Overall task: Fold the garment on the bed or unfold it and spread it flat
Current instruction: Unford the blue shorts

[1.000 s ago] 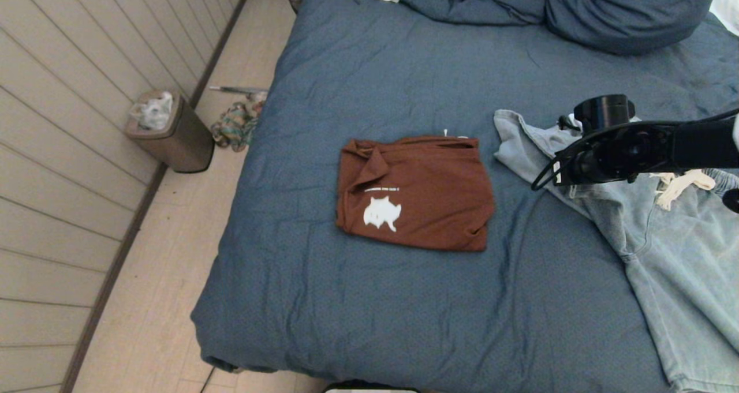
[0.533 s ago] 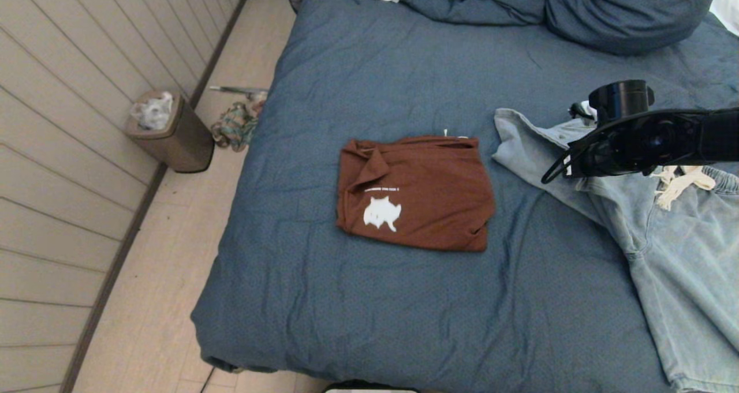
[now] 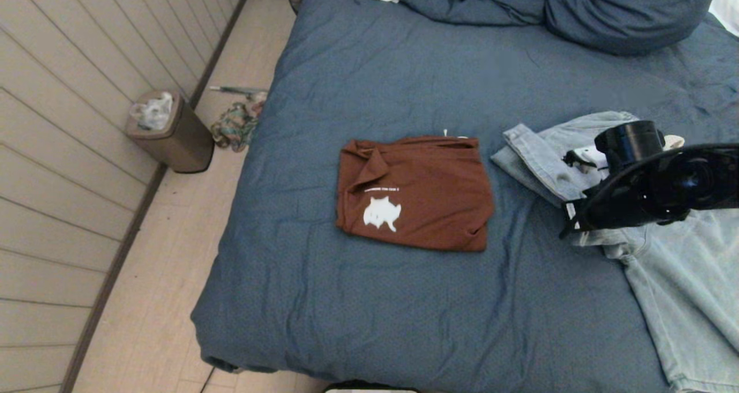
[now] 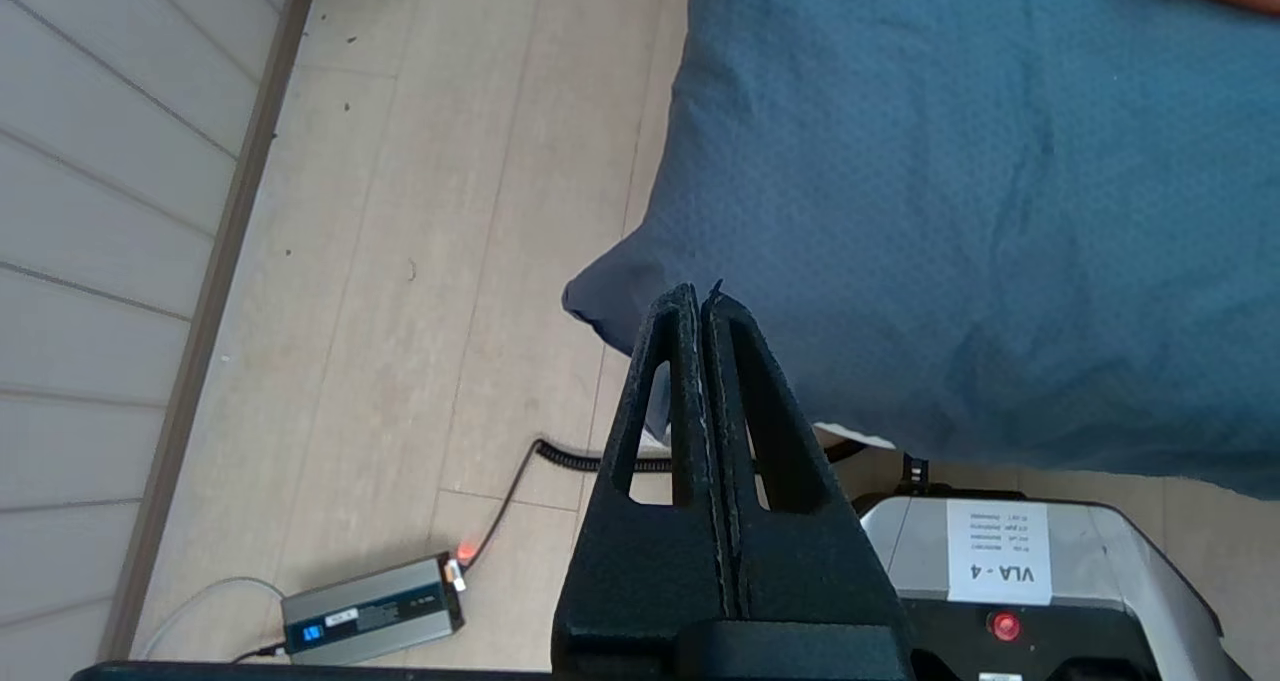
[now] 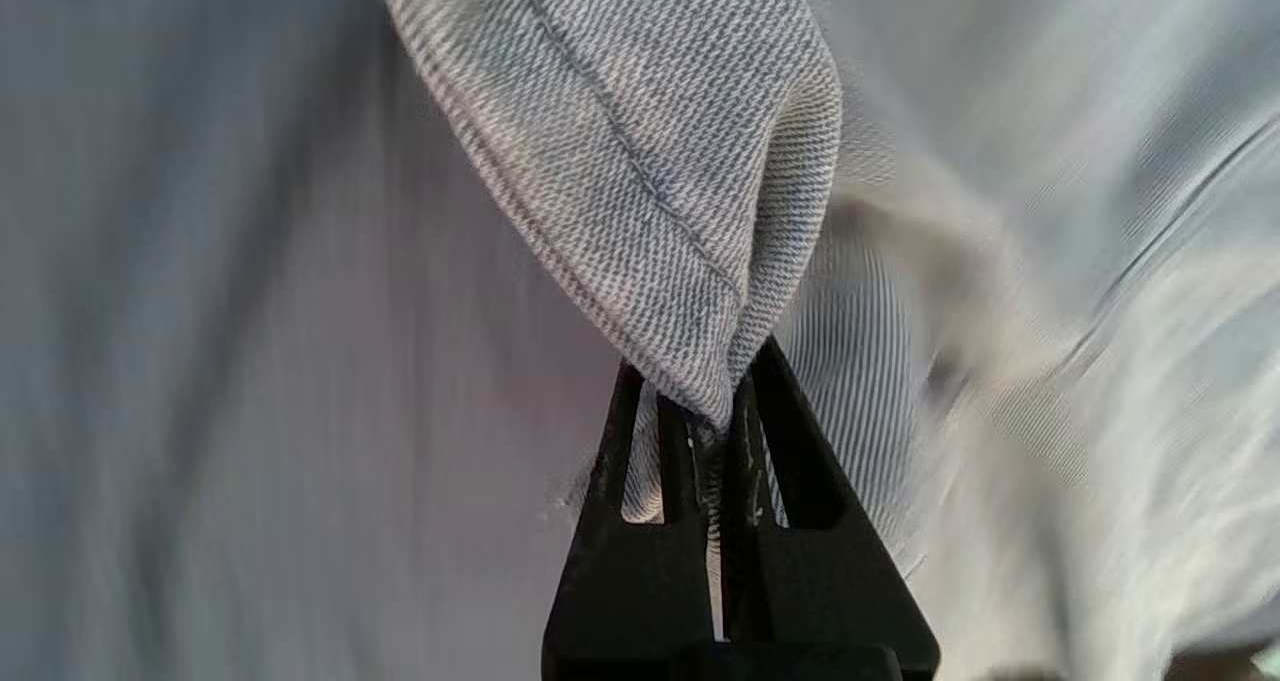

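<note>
A wide bed (image 3: 404, 81) with a wrinkled slate-blue cover stands beside a pale plank floor (image 3: 173, 277) and panelled wall (image 3: 63, 93). A folded rust-brown shirt (image 3: 415, 191) lies mid-bed. The right gripper (image 5: 715, 426) pinches a hem of the light-blue denim garment (image 3: 675, 266) at the bed's right. The left gripper (image 4: 702, 301), fingers pressed together, hangs empty over the bed's corner.

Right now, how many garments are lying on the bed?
2. A folded brown T-shirt lies mid-bed; light-blue denim pants lie at the robot's right, one edge pinched in the right gripper. Bunched duvet may hide more.
</note>
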